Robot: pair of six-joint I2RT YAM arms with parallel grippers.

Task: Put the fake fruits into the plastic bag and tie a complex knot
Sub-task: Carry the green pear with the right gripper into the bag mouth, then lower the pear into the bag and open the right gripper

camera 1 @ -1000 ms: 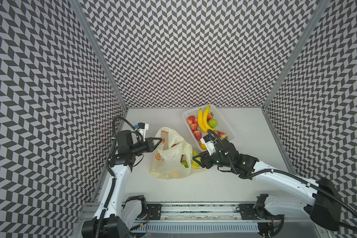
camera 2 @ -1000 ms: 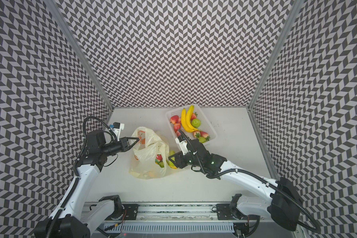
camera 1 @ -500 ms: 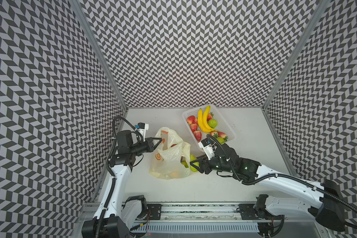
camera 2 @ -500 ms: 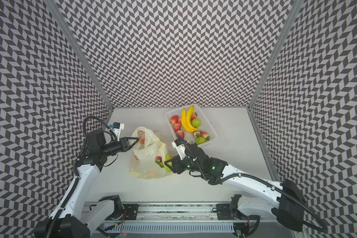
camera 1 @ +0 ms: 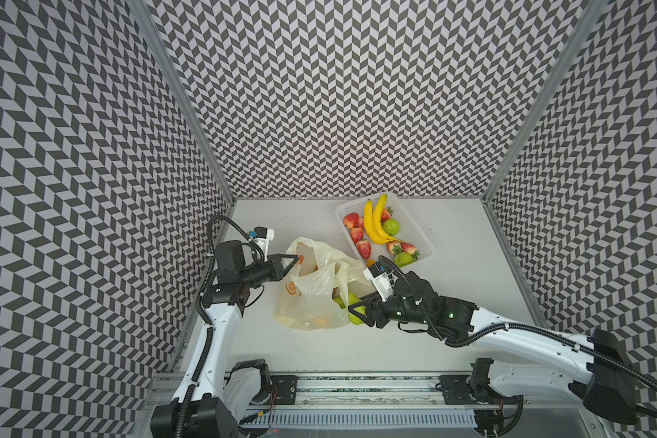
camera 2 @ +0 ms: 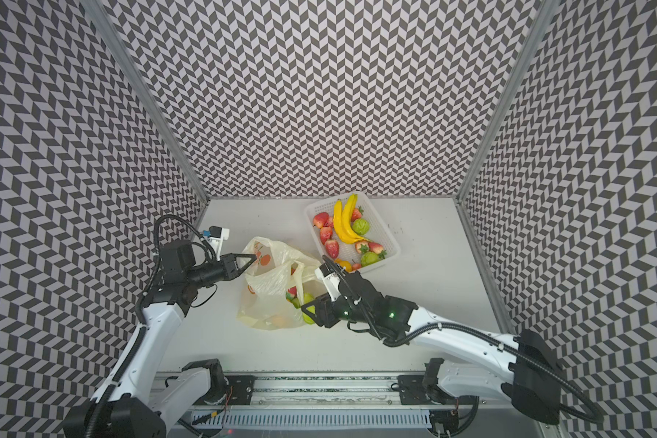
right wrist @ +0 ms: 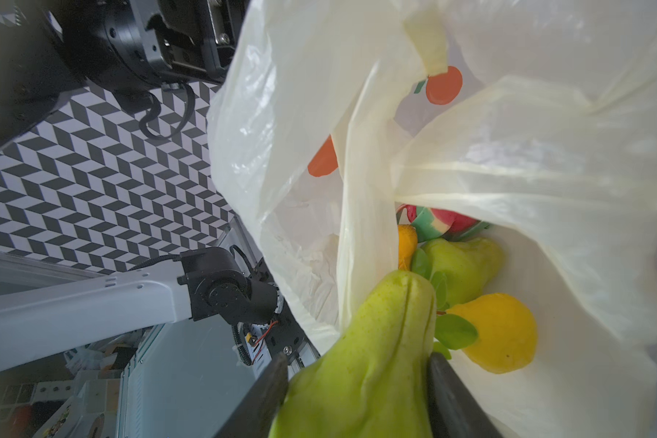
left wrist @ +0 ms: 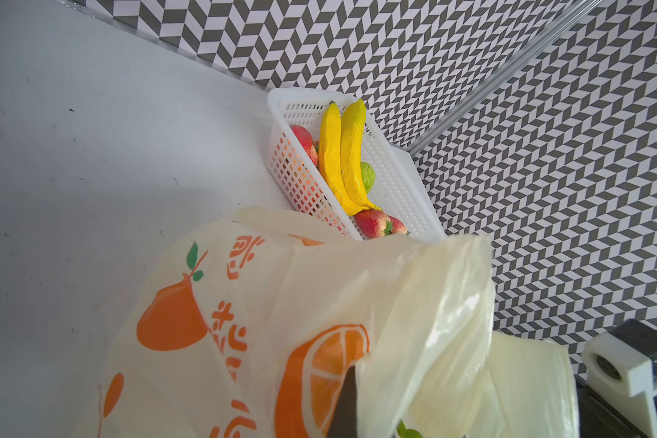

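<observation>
One pear, neck toward plastic bag

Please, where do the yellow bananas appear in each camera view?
In a top view: bananas in the white basket, behind the plastic bag.
In a top view: same place.
Left wrist view: in the basket, beyond the bag.
Right wrist view: not visible.
Shared landmark: the plastic bag, in all views.

White basket on a pale table, boxed in by zigzag walls.
In both top views the perforated basket sits near the back wall, right of middle, turned at a slant. The left wrist view shows small dark scuffs on the table. Metal posts mark the back corners; a metal rail runs along the front edge.
</observation>
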